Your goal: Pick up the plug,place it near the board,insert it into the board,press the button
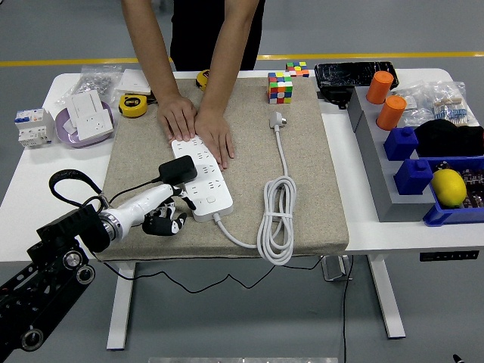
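Left hand (162, 214) is beside boxy black plug (177, 171) on board (201, 175).

Person's hands (198, 125) pin board (201, 178); plug (178, 171) inserted.

Person (198, 30) cut off at top edge; their hands (198, 125) hide power strip's (203, 181) far end.

From my seat I see a Rubik's cube (280, 88) on the beige mat (318, 189), a yellow tape measure (134, 105) left of it — and two orange cylinders (386, 98), a lemon (448, 187) in the blue bin (446, 217).
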Motion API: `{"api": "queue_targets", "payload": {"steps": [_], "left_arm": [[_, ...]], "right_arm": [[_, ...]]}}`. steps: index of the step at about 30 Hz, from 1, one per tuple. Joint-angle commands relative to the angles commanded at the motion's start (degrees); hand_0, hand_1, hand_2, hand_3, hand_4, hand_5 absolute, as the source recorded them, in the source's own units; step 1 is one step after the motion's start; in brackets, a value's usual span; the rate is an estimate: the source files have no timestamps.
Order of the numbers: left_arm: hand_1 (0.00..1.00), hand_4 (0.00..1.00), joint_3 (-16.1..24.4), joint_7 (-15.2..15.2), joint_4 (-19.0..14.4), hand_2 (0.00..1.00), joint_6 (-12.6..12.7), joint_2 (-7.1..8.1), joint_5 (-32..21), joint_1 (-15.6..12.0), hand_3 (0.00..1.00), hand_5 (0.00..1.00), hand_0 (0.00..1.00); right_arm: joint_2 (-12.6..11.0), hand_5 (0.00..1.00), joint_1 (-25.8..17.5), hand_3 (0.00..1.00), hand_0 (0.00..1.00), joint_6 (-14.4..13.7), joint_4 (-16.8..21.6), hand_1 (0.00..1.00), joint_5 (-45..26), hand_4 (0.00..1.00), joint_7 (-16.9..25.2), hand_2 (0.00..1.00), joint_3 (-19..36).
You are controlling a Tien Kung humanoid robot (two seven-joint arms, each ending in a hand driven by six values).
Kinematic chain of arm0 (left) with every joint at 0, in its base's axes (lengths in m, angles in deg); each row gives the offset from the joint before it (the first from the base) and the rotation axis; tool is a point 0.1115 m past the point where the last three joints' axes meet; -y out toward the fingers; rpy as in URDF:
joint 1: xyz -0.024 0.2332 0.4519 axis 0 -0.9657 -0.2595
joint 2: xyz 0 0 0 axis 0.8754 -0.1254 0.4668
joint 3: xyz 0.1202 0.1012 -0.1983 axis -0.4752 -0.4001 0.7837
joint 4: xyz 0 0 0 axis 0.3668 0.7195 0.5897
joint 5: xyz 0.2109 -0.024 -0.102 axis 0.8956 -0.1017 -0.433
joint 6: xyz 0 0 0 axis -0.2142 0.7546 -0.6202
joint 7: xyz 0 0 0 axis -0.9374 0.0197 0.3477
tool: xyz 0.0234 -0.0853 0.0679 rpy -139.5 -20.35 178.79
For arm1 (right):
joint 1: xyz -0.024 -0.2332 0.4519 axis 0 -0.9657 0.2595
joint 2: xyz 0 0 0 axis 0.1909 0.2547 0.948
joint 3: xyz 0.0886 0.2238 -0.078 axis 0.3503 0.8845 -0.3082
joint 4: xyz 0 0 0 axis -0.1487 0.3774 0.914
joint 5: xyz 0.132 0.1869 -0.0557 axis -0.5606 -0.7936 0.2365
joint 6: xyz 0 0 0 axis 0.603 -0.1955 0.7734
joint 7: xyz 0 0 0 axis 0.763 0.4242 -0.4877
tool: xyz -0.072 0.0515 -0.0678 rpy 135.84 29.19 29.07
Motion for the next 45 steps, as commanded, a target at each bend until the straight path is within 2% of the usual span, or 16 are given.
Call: {"api": "queue_targets", "payload": {"steps": [10, 23, 24, 25, 31, 36, 45], "left_arm": [[0.018, 0.458, -0.88, -1.21, 1.11, 0.154, 1.75, -1.24, 0.19, 2.51, 0.699, 0.002, 0.144], [0.018, 0.472, -3.72, -1.1, 5.06, 0.153, 1.66, -1.5, 0.13, 4.63, 0.737, 0.002, 0.144], [0.016, 0.481, -3.81, -1.12, 5.23, 0.153, 1.71, -1.52, 0.12, 4.72, 0.845, 0.002, 0.142], [0.016, 0.481, -3.91, -1.17, 5.44, 0.153, 1.82, -1.56, 0.17, 4.85, 0.845, 0.002, 0.142], [0.015, 0.488, -4.03, -1.44, 5.6, 0.153, 2.23, -1.61, 0.15, 5.11, 0.874, 0.002, 0.138], [0.014, 0.499, -3.82, -1.63, 4.36, 0.153, 2.47, -1.7, 0.24, 5.13, 0.876, 0.002, 0.138], [0.013, 0.5, -3.99, -1.43, 4.0, 0.153, 1.85, -1.69, 0.48, 5.3, 0.879, 0.002, 0.138]], "right_arm": [[0.14, 0.912, 0.01, 0.769, 0.837, 0.0, 0.0, 0.764, 0.05, 0.998, -0.13, 0.747, 0.12], [0.13, 0.913, 0.15, 0.769, 0.836, -0.03, 0.0, 0.764, 0.08, 0.998, -0.07, 0.747, 0.29], [0.14, 0.913, 0.17, 0.769, 0.835, -0.03, 0.0, 0.764, 0.06, 0.998, -0.05, 0.747, 0.3], [0.14, 0.913, 0.18, 0.769, 0.835, -0.03, 0.0, 0.764, 0.04, 0.998, -0.04, 0.747, 0.28], [0.13, 0.914, 0.27, 0.769, 0.836, -0.08, 0.0, 0.764, 0.07, 0.998, -0.1, 0.747, 0.48], [0.15, 0.915, 0.26, 0.769, 0.836, -0.08, 0.0, 0.764, 0.12, 0.998, -0.1, 0.747, 0.61], [0.2, 0.915, 0.33, 0.769, 0.835, -0.09, 0.0, 0.764, 0.08, 0.998, -0.04, 0.747, 0.69]]}}
